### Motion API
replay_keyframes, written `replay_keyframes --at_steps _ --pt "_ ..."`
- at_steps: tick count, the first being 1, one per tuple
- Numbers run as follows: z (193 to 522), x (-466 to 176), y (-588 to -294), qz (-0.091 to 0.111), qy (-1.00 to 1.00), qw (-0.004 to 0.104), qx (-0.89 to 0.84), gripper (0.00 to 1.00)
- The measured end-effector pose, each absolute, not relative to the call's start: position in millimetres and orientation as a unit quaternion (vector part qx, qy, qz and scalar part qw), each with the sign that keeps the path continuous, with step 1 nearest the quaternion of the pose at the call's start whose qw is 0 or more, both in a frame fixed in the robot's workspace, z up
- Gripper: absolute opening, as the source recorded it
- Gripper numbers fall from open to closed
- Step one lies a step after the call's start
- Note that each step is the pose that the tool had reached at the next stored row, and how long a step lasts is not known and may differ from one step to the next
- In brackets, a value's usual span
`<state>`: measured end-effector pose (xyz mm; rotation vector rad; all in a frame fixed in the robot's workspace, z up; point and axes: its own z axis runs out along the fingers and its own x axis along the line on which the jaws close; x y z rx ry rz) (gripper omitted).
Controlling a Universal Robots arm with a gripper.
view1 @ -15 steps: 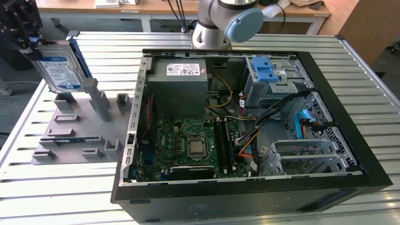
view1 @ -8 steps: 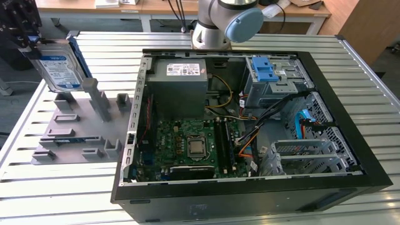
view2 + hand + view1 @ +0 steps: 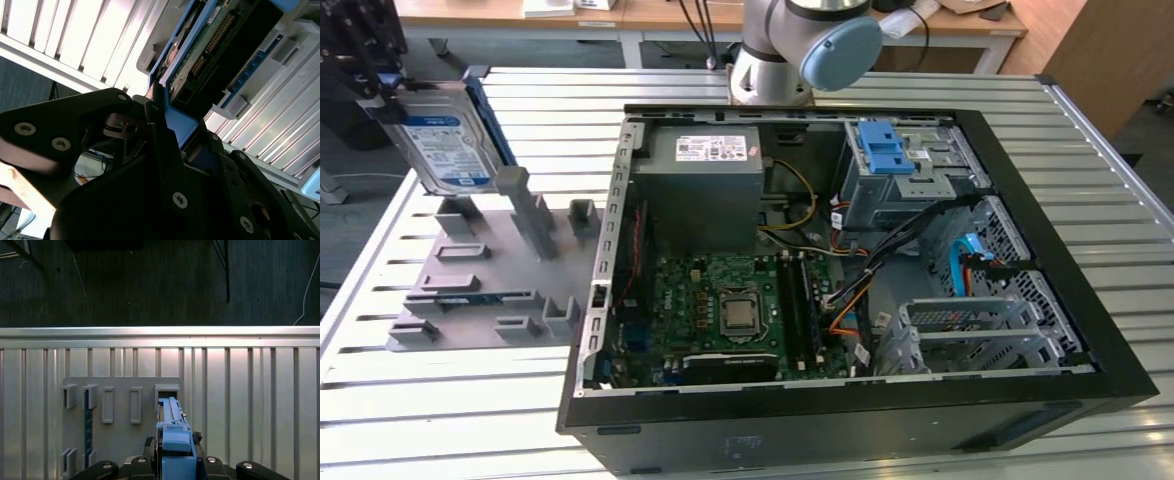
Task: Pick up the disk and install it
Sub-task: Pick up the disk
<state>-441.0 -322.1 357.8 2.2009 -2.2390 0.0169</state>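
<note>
The disk [image 3: 447, 150], a silver hard drive with a white-and-blue label and blue side rails, stands upright at the exterior view's left, over the far end of the grey holder plate [image 3: 480, 290]. My gripper [image 3: 384, 92] is shut on its upper end. In the first wrist view the disk [image 3: 172, 432] appears edge-on, blue rail facing the camera, with the gripper [image 3: 172, 462] clamped on it and an empty holder slot [image 3: 167, 390] just beyond. The second wrist view shows the disk's circuit-board side [image 3: 215, 40] between the black fingers [image 3: 160, 135].
An open computer case [image 3: 1067, 250] lies on the slatted metal table [image 3: 454, 420], with a motherboard [image 3: 734, 310], a grey power supply box [image 3: 700, 190] and a drive cage with a blue latch [image 3: 887, 150]. The arm's base [image 3: 787, 50] stands behind the case.
</note>
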Motion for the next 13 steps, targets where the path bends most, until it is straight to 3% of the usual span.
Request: replay_keyframes --at_steps 13 --pt "363.7 -441.0 -322.1 0.005 -0.713 0.001 0.701 0.36"
